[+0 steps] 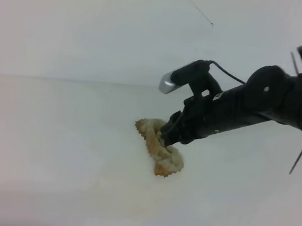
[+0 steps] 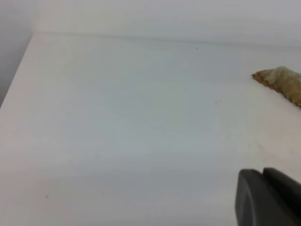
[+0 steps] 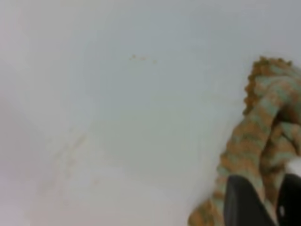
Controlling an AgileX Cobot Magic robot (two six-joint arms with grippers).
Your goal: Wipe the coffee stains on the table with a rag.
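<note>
The plain white table [image 1: 54,151] showed faint brownish coffee stains [image 3: 70,150]; the right claw [image 1: 165,137] was over the crumpled beige, tan-blotched rag [image 1: 160,149] mid-table for wiping, its grip impossible to judge.

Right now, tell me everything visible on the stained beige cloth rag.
The crumpled beige-grey cloth rag with orange-brown blotches and a zigzag-trimmed edge lies bunched in an elongated wad near the middle of the smooth white table. It looks soft, woven and damp-stained. The black right gripper is over it, fingers at the folds, its grip impossible to judge. Only faint tan streaks show on the table beside it.
</note>
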